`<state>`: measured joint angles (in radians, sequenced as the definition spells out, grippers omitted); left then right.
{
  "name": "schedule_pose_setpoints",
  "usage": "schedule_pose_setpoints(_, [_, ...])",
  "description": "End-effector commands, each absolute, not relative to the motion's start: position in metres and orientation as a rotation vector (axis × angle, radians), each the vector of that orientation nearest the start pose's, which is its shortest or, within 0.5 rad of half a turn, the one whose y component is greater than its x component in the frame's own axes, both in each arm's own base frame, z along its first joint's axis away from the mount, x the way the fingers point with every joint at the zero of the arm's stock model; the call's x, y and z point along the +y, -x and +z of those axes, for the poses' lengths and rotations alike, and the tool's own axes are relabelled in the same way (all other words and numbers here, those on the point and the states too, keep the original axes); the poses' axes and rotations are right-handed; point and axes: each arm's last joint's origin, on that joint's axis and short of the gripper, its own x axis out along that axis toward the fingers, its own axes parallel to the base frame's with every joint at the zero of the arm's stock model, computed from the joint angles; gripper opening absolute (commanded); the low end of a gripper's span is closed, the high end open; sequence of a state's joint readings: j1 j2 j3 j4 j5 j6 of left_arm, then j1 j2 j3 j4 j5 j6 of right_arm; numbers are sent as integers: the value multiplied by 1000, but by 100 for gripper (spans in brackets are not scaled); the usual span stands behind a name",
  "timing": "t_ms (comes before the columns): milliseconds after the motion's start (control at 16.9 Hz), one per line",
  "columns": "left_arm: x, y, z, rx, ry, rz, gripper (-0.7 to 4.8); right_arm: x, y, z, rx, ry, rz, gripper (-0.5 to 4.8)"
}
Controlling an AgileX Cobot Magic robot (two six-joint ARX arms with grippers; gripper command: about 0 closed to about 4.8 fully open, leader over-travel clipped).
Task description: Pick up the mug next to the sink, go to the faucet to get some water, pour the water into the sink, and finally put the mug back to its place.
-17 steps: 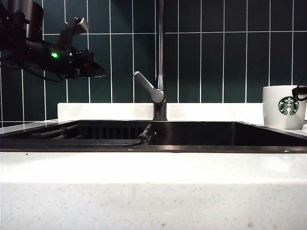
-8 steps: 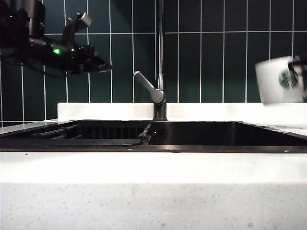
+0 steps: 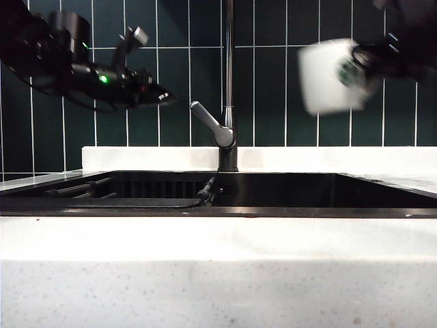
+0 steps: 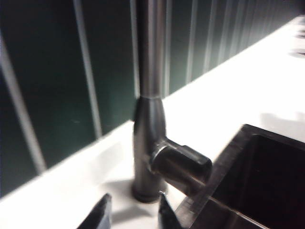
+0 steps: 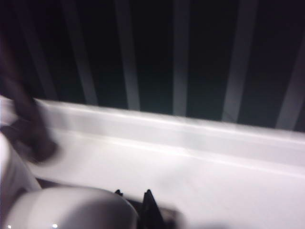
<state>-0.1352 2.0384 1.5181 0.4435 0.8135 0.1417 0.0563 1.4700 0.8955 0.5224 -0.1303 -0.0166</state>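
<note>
Right gripper (image 3: 374,61) is closed on the mug (image 3: 332,75), jaws narrowed on what looks like the handle side, though motion blur hides the exact contact; mug hangs in the air, high right of the faucet (image 3: 227,82), above the sink (image 3: 287,188), logo facing out; in the right wrist view only the finger tips (image 5: 148,202) and a blurred white curve of the mug (image 5: 71,207) show. Left gripper (image 3: 162,98) holds nothing, jaws parted, pointing at the faucet from upper left; its wrist view shows two dark fingers (image 4: 101,214) just short of the faucet base (image 4: 147,152). Handling judgement: glazed ceramic, rigid, moderately heavy, slick, chips on impact; a handle grip lets it swing, so slow the wrist near the spout, more so once full. Materials: mug smooth glossy white cylinder; faucet brushed dark metal, slim straight pipe, angled lever (image 3: 210,124); sink matte black rectangular basin; counter (image 3: 218,273) white speckled stone; wall (image 3: 328,116) dark green glossy tile.
</note>
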Motion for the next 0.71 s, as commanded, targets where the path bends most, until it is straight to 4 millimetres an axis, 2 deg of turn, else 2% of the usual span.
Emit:
schedule_pose_setpoints(59, [-88, -473, 256, 29, -70, -1060, 122, 44, -336, 305, -6, 0, 258, 49])
schedule_pose_setpoints(178, [-89, -477, 253, 18, -74, -1063, 126, 59, -345, 311, 14, 0, 317, 49])
schedule_pose_setpoints(296, [-90, -483, 257, -14, -81, -1079, 132, 83, -356, 315, 31, 0, 380, 49])
schedule_pose_setpoints(415, [-92, -491, 262, -20, -58, -1086, 154, 100, -361, 316, 36, 1, 420, 48])
schedule_pose_setpoints(533, [-97, -499, 265, -29, -41, -1115, 154, 119, -365, 319, 28, 1, 467, 48])
schedule_pose_setpoints(711, [-104, -501, 260, -27, -40, -1152, 154, 128, -367, 327, 10, -12, 484, 39])
